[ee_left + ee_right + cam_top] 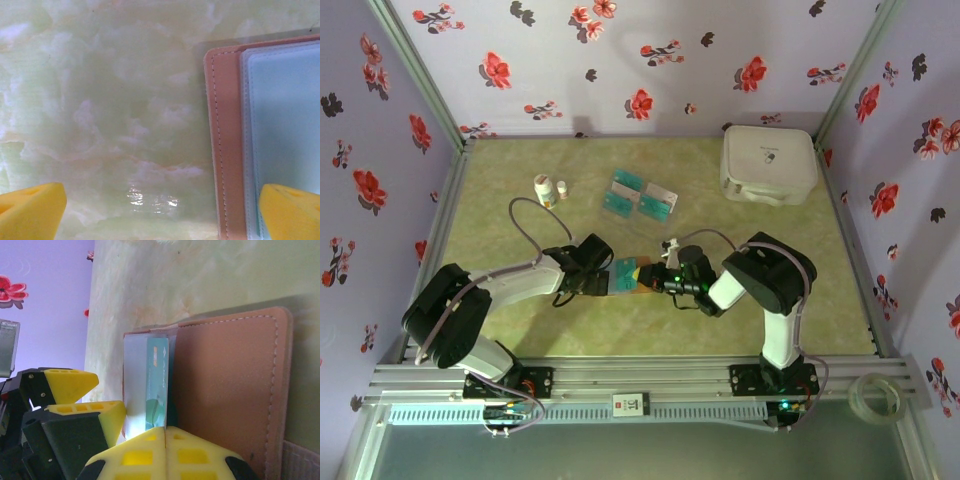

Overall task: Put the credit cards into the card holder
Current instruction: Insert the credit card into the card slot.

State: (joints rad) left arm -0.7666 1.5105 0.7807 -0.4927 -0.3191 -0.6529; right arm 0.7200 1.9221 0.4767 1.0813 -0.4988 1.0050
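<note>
While the right gripper (165,432), jaws shut, seems to pin the card holder (225,390), the left gripper (160,210) gapes empty; next, fetch more credit cards (619,203).

High rear view facing down, wrist views close, sharing card holder (225,390)

Card holder (225,390) matt stitched leather-like; its sleeves (285,125) clear glossy plastic; table (100,100) glossy marbled

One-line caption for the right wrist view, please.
Right arm's shut yellow fingers at the edge of an open reddish-brown leather card holder, a teal card in its clear pocket.
</note>
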